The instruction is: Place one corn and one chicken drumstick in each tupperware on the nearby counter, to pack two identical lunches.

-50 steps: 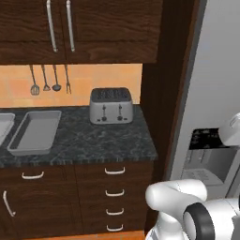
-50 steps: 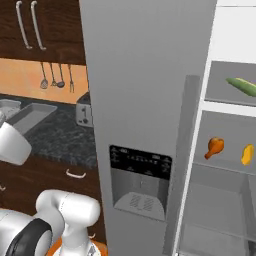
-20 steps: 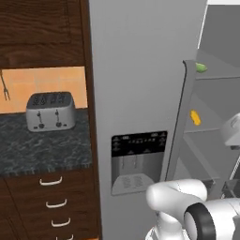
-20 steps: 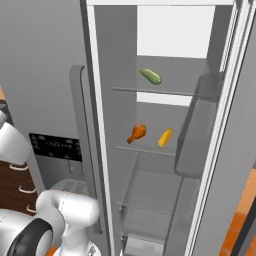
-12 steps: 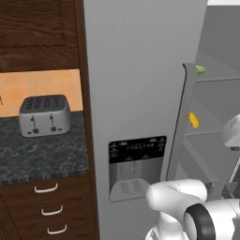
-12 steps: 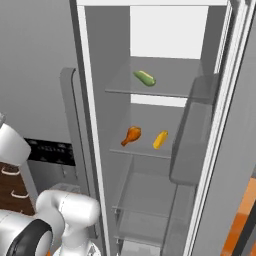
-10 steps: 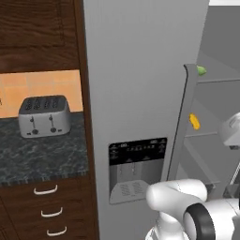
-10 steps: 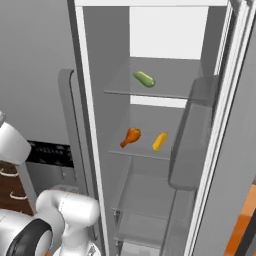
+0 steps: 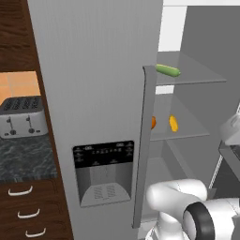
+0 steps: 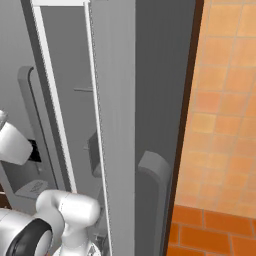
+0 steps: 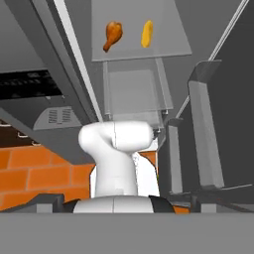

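While your base sits in front of the open fridge, you are at the fetching stage: one drumstick and one corn are still on the shelf. In the hand view the chicken drumstick (image 11: 112,34) and the corn (image 11: 147,33) lie side by side, apart, at the top centre of the frame on a glass shelf (image 11: 168,47). Your gripper is spread wide and holds nothing. Next you will probably need to raise the hand toward that shelf, pick one item and line the jaws across it.

From the left base view you get what the hand view lacks: the toaster (image 9: 22,117) on the counter (image 9: 23,159) at middle left, and a green vegetable (image 9: 168,71) on the upper shelf; the corn is at right of centre, the drumstick largely hidden behind the door edge. Over in the right base view you see the fridge door (image 10: 130,125) edge-on and orange floor tiles (image 10: 220,125).
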You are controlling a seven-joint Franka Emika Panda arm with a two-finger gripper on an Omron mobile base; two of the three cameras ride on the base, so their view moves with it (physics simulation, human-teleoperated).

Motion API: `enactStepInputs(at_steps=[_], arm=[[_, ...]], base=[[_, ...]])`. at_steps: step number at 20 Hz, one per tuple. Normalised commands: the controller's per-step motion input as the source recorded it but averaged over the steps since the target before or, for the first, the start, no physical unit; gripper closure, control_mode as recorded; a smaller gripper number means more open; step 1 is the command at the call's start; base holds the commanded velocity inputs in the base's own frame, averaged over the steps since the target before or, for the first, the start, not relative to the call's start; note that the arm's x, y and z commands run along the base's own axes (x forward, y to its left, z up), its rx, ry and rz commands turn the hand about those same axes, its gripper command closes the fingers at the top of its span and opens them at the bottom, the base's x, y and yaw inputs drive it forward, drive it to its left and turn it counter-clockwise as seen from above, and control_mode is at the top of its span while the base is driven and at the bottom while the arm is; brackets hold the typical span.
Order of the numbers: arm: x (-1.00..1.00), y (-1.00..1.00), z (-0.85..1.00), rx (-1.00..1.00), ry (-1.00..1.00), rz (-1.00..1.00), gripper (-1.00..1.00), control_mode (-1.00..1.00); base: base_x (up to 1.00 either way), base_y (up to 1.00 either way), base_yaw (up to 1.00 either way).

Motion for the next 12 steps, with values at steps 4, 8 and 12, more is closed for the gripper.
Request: enactStepInputs(at_steps=[4,8,12], arm=[[0.18,-0.31,-0.12,0.0,0.0,0.09,-1.0,-1.0],[0.6,-0.08,-0.19,-0.02,-0.15,0.1,-1.0,-1.0],[0.99,-0.08,0.09,0.03,-0.43,0.04,-1.0,-1.0]], base=[[0.0,0.0,0.0],[0.0,0.0,0.0],[0.0,0.0,0.0]])
